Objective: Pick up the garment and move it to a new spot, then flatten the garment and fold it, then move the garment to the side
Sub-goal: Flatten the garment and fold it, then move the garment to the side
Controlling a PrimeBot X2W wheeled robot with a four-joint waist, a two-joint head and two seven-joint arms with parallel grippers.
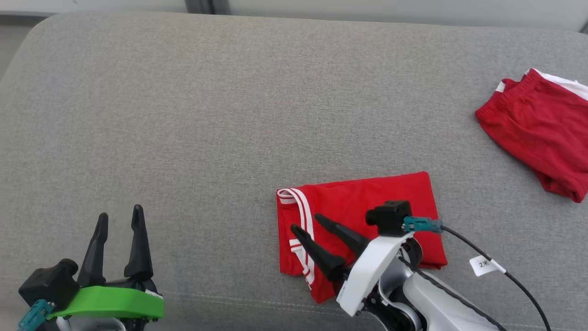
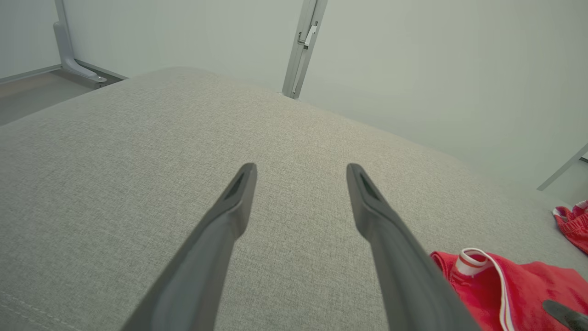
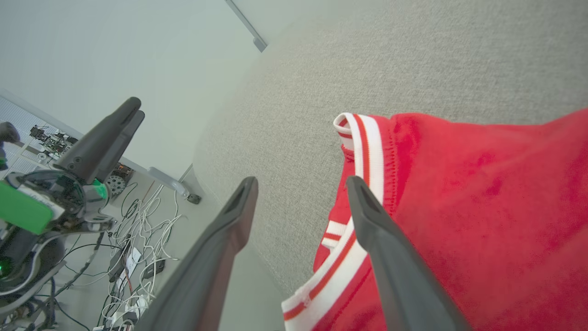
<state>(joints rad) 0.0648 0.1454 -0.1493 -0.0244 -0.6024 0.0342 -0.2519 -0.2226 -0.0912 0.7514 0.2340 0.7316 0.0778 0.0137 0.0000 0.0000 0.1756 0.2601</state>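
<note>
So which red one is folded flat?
The garment by the right gripper: it lies flat with straight edges. The other garment, at far right, is bunched up.

The grey woven fabric cushion (image 1: 206, 115) is lying bare across its left half, centre and far side, leaving open passage there. Right of centre near the front, the folded red garment with white-striped trim (image 1: 367, 197) is taking up the surface, with the right gripper (image 1: 306, 222), fingers parted, hanging over its striped left edge. A black cable with a white tag (image 1: 483, 265) is trailing just right of that garment, and a crumpled red garment (image 1: 542, 133) is blocking the far right edge.
</note>
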